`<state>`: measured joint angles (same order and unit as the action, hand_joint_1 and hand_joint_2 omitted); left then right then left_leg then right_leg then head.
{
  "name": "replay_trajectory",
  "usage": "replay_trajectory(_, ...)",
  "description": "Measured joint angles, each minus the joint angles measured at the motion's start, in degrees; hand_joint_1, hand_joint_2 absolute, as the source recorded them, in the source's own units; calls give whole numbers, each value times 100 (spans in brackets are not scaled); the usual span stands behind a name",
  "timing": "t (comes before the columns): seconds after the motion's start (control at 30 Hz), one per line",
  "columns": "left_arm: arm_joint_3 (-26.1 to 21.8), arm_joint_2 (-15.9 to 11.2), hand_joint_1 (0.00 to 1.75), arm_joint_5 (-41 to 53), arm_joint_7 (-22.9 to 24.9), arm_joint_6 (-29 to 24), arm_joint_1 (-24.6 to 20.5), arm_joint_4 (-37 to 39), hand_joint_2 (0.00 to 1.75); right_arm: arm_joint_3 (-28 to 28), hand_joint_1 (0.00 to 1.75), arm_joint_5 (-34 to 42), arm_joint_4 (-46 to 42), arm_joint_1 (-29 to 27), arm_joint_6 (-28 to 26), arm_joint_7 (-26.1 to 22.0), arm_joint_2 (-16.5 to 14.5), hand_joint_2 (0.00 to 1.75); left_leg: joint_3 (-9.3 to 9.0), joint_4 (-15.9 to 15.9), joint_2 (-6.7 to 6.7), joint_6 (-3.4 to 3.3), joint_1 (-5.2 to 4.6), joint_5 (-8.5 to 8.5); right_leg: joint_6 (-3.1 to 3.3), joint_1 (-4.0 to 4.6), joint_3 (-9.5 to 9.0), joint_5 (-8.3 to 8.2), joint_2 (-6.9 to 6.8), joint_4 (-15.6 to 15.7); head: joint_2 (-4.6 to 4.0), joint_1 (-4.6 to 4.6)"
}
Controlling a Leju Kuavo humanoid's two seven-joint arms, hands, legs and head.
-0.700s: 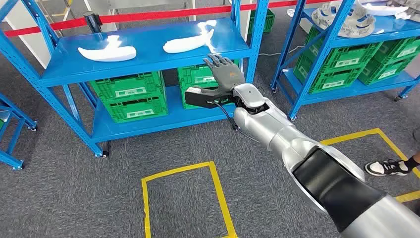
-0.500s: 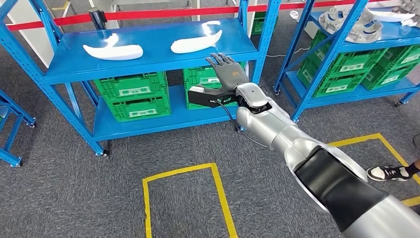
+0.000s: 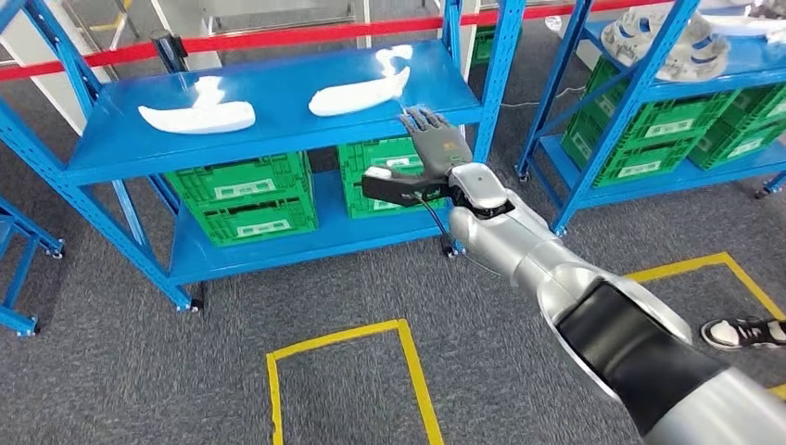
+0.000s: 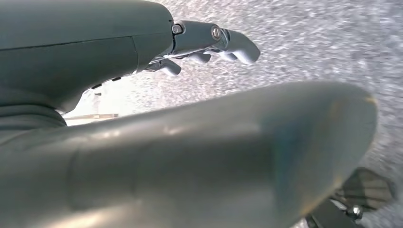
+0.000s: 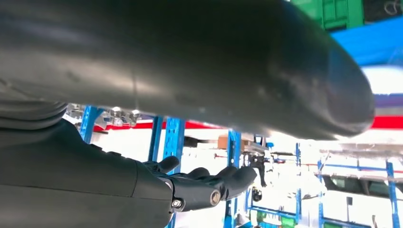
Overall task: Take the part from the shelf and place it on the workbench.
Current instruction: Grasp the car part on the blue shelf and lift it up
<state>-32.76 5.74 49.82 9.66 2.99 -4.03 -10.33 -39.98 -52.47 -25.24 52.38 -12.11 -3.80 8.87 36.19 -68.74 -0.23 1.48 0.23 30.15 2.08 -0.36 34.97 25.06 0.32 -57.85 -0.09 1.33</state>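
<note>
Two white curved parts lie on the top board of the blue shelf [image 3: 278,125]: one to the left [image 3: 196,115], one to the right [image 3: 357,93]. My right hand [image 3: 436,148] is stretched out at the end of the silver arm, flat, fingers apart and holding nothing. Its fingertips [image 3: 419,118] reach the front edge of the top board, just right of and below the right-hand part, without touching it. The right wrist view shows the same hand [image 5: 199,187] with fingers straight toward the blue racks. My left hand [image 4: 209,45] hangs over the grey carpet, holding nothing.
Green crates [image 3: 243,195] fill the lower shelf level under the parts. A second blue rack [image 3: 593,120] stands to the right with more green crates and a grey ring-shaped part [image 3: 663,42]. Yellow tape [image 3: 343,371] marks a square on the carpet. A person's shoe [image 3: 741,331] is at the right.
The whole picture shifted a little as the camera moved. My right hand has stayed in about the same place, its fingertips still at the front edge of the top board.
</note>
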Motion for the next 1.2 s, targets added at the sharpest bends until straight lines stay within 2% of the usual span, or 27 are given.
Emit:
replay_trajectory(0.07, 0, 7, 0, -1, 2, 0, 1, 2, 0, 0, 0, -3, 0, -60, -13, -3, -2, 0, 463, -558, 0, 37, 18, 259, 13, -6, -131, 116, -2, 1, 0, -10)
replay_trajectory(0.1, -1, 6, 0, -2, 5, 0, 7, 2, 0, 0, 0, -6, 0, -96, -11, -3, -3, 0, 611, -650, 1, 50, 25, 353, 9, -8, -204, 178, 0, 1, 0, -11)
replay_trajectory(0.13, -1, 4, 0, -2, 9, -2, 12, 3, 0, 0, 0, -10, 0, -122, -9, -3, -6, 0, 669, -559, 1, 59, 28, 327, 2, -12, -284, 242, 3, 0, 0, -11)
replay_trajectory(0.17, -2, 1, 0, -2, 12, -4, 16, 3, 0, 0, 0, -14, -1, -137, -7, -5, -10, 0, 642, -312, 2, 61, 31, 174, -8, -18, -369, 308, 5, -1, 0, -10)
replay_trajectory(0.23, -3, -3, 0, -2, 15, -12, 21, 4, 0, 0, 0, -24, -3, -140, 1, -9, -27, 0, 455, 459, 19, 49, 32, -417, -50, -22, -526, 449, 8, -16, 0, -17)
replay_trajectory(0.3, -5, 0, 0, -3, 18, -26, 16, 7, 0, 0, 0, -39, -6, -134, 11, -14, -55, 0, 310, 915, 41, -19, 20, -755, -119, -5, -604, 570, 15, -13, 0, -27)
replay_trajectory(0.4, -7, 16, 0, -3, 15, -54, 9, 9, 0, -2, 0, -56, -19, -121, 20, -20, -86, 0, 218, 974, 31, -161, 15, -741, -216, 4, -614, 568, 15, -120, 0, -14)
replay_trajectory(0.43, -8, 21, 0, -2, 13, -57, 9, 9, 0, -2, 0, -58, -24, -115, 21, -23, -92, 0, 172, 989, 22, -203, 22, -716, -235, -1, -525, 522, 8, -308, 0, -6)
replay_trajectory(0.47, -9, 24, 0, 1, 8, -60, 9, 8, 0, -2, 0, -60, -27, -110, 22, -25, -97, 0, 120, 1000, 11, -239, 27, -687, -250, -8, -358, 510, 0, -580, 0, 0)
replay_trajectory(0.5, -10, 21, 0, 4, 6, -61, 8, 7, 0, -2, 0, -61, -28, -113, 22, -26, -101, 0, 69, 1011, -1, -265, 28, -644, -270, -12, -116, 560, -7, -936, 0, 6)
replay_trajectory(0.57, -11, 15, 0, 16, 3, -61, 10, 8, 0, -3, 0, -62, -28, -138, 23, -29, -107, 0, -32, 1011, -25, -290, 18, -541, -295, -11, 374, 853, -7, -1532, 0, 14)
replay_trajectory(0.6, -11, 14, 0, 25, 3, -61, 15, 8, 0, -5, 0, -62, -28, -156, 27, -32, -110, 0, -96, 1008, -38, -292, 10, -479, -295, -9, 552, 996, -8, -1652, 0, 14)
replay_trajectory(0.63, -11, 15, 0, 38, 5, -61, 18, 9, 0, -9, 0, -61, -28, -168, 31, -39, -114, 0, -167, 1004, -48, -292, 0, -417, -280, -5, 640, 1031, -8, -1593, 0, 14)
replay_trajectory(0.67, -11, 15, 0, 51, 8, -60, 20, 9, 0, -13, 0, -60, -28, -173, 36, -49, -117, 0, -246, 1000, -55, -290, -11, -353, -251, 3, 647, 933, -8, -1381, 0, 15)
replay_trajectory(0.7, -11, 16, 0, 63, 12, -59, 18, 9, 0, -17, 0, -56, -28, -174, 40, -63, -119, 0, -332, 999, -60, -285, -22, -286, -211, 20, 581, 683, -9, -1031, 0, 14)
replay_trajectory(0.73, -11, 22, 0, 73, 17, -56, 14, 11, 0, -21, 0, -53, -28, -175, 45, -79, -119, 0, -419, 993, -64, -275, -36, -221, -161, 48, 489, 339, -7, -649, 0, 10)
replay_trajectory(0.77, -11, 27, 0, 76, 22, -54, 10, 13, 0, -24, 0, -50, -28, -174, 51, -91, -120, 0, -484, 991, -72, -259, -47, -165, -120, 76, 410, 73, -5, -353, 0, 5)
replay_trajectory(0.8, -11, 31, 0, 79, 27, -52, 5, 14, 0, -27, 0, -49, -29, -174, 59, -98, -120, 0, -525, 990, -81, -239, -52, -119, -93, 99, 351, -91, -1, -157, 0, 5)
replay_trajectory(0.83, -11, 36, 0, 81, 31, -50, -2, 15, 0, -29, 0, -46, -33, -174, 68, -103, -121, 0, -547, 997, -88, -213, -52, -75, -79, 116, 313, -148, 4, -87, 0, 8)
replay_trajectory(0.93, -11, 32, 0, 84, 42, -50, -12, 7, 0, -31, 0, -40, -59, -160, 86, -107, -136, 0, -624, 955, -81, -111, -47, -35, -30, 102, 163, -83, 16, -20, 0, 22)
replay_trajectory(0.97, -12, 33, 0, 87, 41, -50, -13, 5, 0, -32, 0, -40, -67, -148, 91, -107, -145, 0, -609, 843, -69, -74, -49, -42, 2, 83, 91, -74, 18, 8, 0, 16)
replay_trajectory(1.0, -12, 34, 0, 94, 37, -50, -19, 3, 0, -32, 0, -40, -71, -132, 98, -105, -156, 0, -514, 659, -55, -37, -44, -25, 31, 67, 13, -59, 17, 21, 0, 10)
replay_trajectory(1.07, -11, 41, 0, 115, 23, -50, -31, 1, 0, -33, 0, -40, -76, -115, 108, -102, -173, 0, -124, 30, -32, 33, -26, 95, 62, 49, -96, 10, 18, 32, 0, -6)
replay_trajectory(1.13, -11, 42, 0, 132, 18, -50, -32, 1, 0, -34, 0, -38, -76, -130, 113, -103, -183, 0, 256, -472, -22, 80, -9, 321, 64, 47, -177, 91, 19, 32, 0, -8)
replay_trajectory(1.2, -11, 39, 0, 151, 21, -50, -21, 1, 0, -35, 0, -28, -76, -160, 112, -108, -183, 0, 477, -555, -13, 88, -3, 481, 54, 39, -299, 197, 23, 31, 0, -8)
